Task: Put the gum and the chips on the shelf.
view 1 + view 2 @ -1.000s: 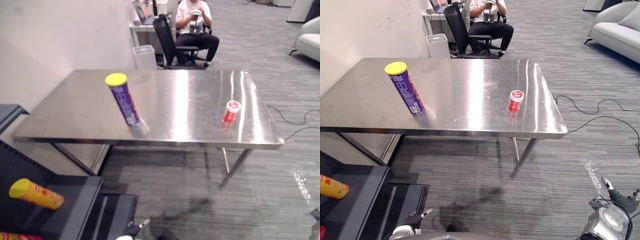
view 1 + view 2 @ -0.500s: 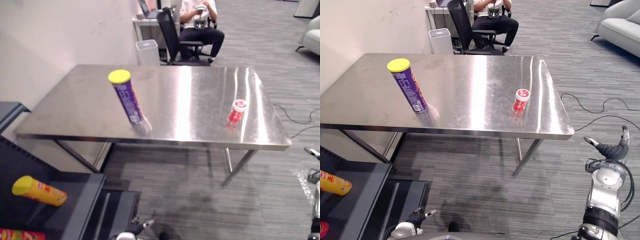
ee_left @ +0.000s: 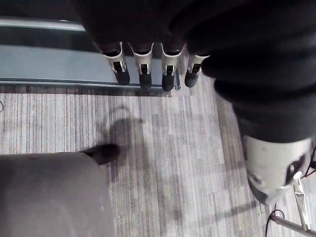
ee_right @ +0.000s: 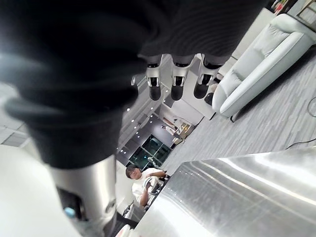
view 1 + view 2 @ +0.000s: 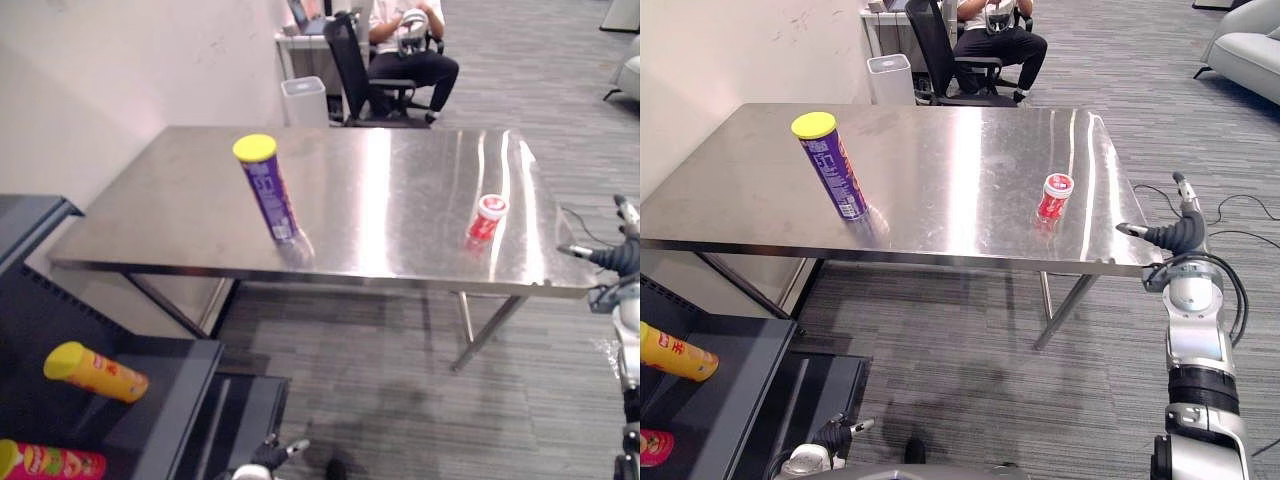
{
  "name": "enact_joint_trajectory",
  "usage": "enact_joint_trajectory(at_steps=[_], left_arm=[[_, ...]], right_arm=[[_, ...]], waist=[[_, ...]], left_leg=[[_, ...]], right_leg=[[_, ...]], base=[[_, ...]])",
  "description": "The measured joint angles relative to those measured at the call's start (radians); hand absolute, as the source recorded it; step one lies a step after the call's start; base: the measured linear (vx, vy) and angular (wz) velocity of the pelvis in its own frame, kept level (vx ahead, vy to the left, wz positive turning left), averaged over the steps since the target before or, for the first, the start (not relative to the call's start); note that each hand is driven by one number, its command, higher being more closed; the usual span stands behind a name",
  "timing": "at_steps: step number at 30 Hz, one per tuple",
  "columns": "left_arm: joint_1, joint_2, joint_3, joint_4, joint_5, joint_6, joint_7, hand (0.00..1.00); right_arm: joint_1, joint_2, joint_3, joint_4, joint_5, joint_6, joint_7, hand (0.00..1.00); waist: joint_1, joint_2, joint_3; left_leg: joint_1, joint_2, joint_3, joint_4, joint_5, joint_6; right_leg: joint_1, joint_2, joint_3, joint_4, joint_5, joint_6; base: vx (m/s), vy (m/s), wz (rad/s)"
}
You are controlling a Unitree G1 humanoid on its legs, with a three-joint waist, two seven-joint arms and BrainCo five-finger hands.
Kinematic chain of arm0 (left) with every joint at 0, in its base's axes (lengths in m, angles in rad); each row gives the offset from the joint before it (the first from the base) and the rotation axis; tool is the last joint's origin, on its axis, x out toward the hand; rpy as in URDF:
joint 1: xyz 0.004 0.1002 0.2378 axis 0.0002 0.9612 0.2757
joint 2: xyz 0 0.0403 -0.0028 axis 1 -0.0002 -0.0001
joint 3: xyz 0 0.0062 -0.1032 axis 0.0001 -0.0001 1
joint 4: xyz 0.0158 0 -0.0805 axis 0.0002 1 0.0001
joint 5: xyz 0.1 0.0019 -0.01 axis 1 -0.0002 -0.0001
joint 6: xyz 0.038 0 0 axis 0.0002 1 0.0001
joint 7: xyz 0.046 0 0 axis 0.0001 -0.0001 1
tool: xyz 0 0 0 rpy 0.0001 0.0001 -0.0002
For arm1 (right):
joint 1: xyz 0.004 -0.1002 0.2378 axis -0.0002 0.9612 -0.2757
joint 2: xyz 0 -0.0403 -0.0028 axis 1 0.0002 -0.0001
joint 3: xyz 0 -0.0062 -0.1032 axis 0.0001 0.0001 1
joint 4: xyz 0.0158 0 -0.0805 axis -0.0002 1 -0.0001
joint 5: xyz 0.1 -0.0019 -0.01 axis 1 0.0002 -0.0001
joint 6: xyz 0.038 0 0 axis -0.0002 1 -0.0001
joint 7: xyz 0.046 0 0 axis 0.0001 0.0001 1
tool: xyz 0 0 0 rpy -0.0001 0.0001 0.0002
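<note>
So the purple yellow-lidded chips can [image 5: 835, 165] and small red gum tub [image 5: 1053, 196] stand well apart on the steel worktop [image 5: 940, 215] (nobody's touching them). The right hand [image 5: 1175, 233] hovers beside its edge, fingers straight, empty; left hand [image 3: 143, 71] low, same.

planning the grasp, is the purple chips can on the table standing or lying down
Upright: the chips can stands on its base on the table, yellow lid on top.

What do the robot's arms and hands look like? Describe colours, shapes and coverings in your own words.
The right arm is a silver-grey tube in rounded segments with black bands at the joints. The right hand and the left hand wear dark ribbed covers; their fingers are silver with dark tips.
</note>
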Motion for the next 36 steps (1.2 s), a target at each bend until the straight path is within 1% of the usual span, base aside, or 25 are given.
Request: enact_joint_trajectory(at_steps=[6, 10, 13, 14, 16, 17, 19, 22, 25, 28, 30, 31, 36], left_arm=[[0.0, 0.007, 0.001, -0.019, -0.001, 0.0, 0.004, 0.0], [0.004, 0.024, 0.0, -0.022, -0.001, 0.001, 0.011, 0.0], [0.041, 0.034, -0.021, -0.006, 0.0, 0.011, 0.014, 0.0], [0.051, 0.036, -0.021, -0.001, 0.0, 0.013, 0.016, 0.0], [0.084, 0.038, -0.02, 0.023, -0.002, 0.033, 0.025, 0.0], [0.092, 0.038, -0.02, 0.023, -0.003, 0.034, 0.026, 0.0], [0.094, 0.035, -0.02, 0.021, -0.01, 0.04, 0.035, 0.0], [0.093, 0.032, -0.02, 0.021, -0.012, 0.039, 0.039, 0.0], [0.091, 0.032, -0.018, 0.012, -0.019, 0.039, 0.042, 0.0], [0.09, 0.029, -0.018, 0.005, -0.021, 0.04, 0.043, 0.0], [0.09, 0.03, -0.018, 0.005, -0.022, 0.039, 0.044, 0.0], [0.089, 0.031, -0.017, 0.004, -0.022, 0.039, 0.044, 0.0], [0.088, 0.032, -0.016, 0.002, -0.024, 0.039, 0.047, 0.0]], right_arm=[[-0.034, 0.001, 0.039, 0.032, 0.011, 0.001, 0.002, 0.0], [-0.077, 0.001, 0.044, 0.11, 0.05, 0.007, -0.005, 0.0], [-0.099, 0.001, 0.044, 0.152, 0.05, 0.012, -0.019, 0.0], [-0.109, 0.001, 0.044, 0.164, 0.05, 0.012, -0.021, 0.0], [-0.134, 0.001, 0.044, 0.217, 0.052, 0.024, -0.022, 0.0], [-0.137, 0.001, 0.043, 0.225, 0.054, 0.027, -0.024, 0.0], [-0.157, 0.004, 0.044, 0.263, 0.065, 0.035, -0.038, 0.0], [-0.191, 0.012, 0.045, 0.272, 0.087, 0.042, -0.046, 0.0], [-0.227, 0.014, 0.045, 0.294, 0.091, 0.043, -0.059, 0.0], [-0.228, 0.021, 0.047, 0.295, 0.092, 0.043, -0.059, 0.0], [-0.234, 0.027, 0.066, 0.295, 0.092, 0.043, -0.059, 0.0], [-0.241, 0.028, 0.076, 0.295, 0.092, 0.043, -0.058, 0.0], [-0.272, 0.028, 0.076, 0.295, 0.091, 0.043, -0.059, 0.0]], waist=[[0.001, -0.002, 0.029], [0.003, -0.003, 0.051], [0.004, 0.0, 0.057], [0.004, 0.007, 0.06], [0.008, 0.012, 0.068], [0.01, 0.012, 0.069], [0.028, 0.018, 0.075], [0.029, 0.02, 0.079], [0.032, 0.017, 0.097], [0.052, 0.019, 0.109], [0.053, 0.017, 0.113], [0.054, 0.013, 0.116], [0.057, 0.009, 0.129]], left_leg=[[-0.01, -0.005, -0.01, 0.0, 0.003, 0.005], [-0.012, -0.005, -0.012, 0.0, 0.003, 0.004], [-0.028, -0.002, -0.011, 0.0, 0.003, 0.005], [-0.03, 0.001, -0.01, 0.0, 0.004, 0.005], [-0.043, 0.015, -0.009, 0.0, 0.006, 0.008], [-0.048, 0.018, -0.01, 0.0, 0.008, 0.009], [-0.052, 0.031, -0.006, 0.0, 0.009, 0.01], [-0.064, 0.028, -0.007, 0.0, 0.013, 0.015], [-0.08, 0.023, -0.007, -0.002, 0.017, 0.017], [-0.082, 0.022, -0.008, -0.007, 0.018, 0.014], [-0.084, 0.021, -0.014, -0.007, 0.02, 0.011], [-0.089, 0.021, -0.016, -0.007, 0.021, 0.009], [-0.11, 0.022, -0.042, -0.007, 0.029, 0.001]], right_leg=[[0.0, -0.004, -0.011, -0.009, 0.006, 0.008], [-0.001, -0.004, -0.013, -0.008, 0.007, 0.009], [-0.017, 0.0, -0.013, -0.008, 0.016, 0.009], [-0.021, 0.004, -0.013, -0.01, 0.023, 0.007], [-0.036, 0.019, -0.018, -0.011, 0.051, 0.001], [-0.041, 0.022, -0.019, -0.011, 0.059, -0.002], [-0.049, 0.037, -0.02, -0.017, 0.096, -0.019], [-0.057, 0.036, -0.024, -0.024, 0.116, -0.033], [-0.07, 0.027, -0.039, -0.026, 0.119, -0.038], [-0.071, 0.027, -0.047, -0.026, 0.119, -0.038], [-0.071, 0.03, -0.048, -0.026, 0.116, -0.043], [-0.072, 0.033, -0.049, -0.026, 0.107, -0.057], [-0.09, 0.041, -0.056, -0.029, 0.09, -0.08]], base=[[0.01, 0.004, 0.05], [0.0, 0.0, 0.0], [0.0, -0.001, -0.01], [0.0, -0.007, -0.07], [0.0, -0.006, -0.06], [0.01, 0.002, -0.06], [0.0, 0.017, -0.09], [-0.02, 0.037, 0.0], [-0.04, 0.029, 0.02], [-0.03, 0.008, -0.01], [0.0, 0.0, 0.0], [0.0, 0.0, 0.0], [0.0, -0.031, -0.01]])
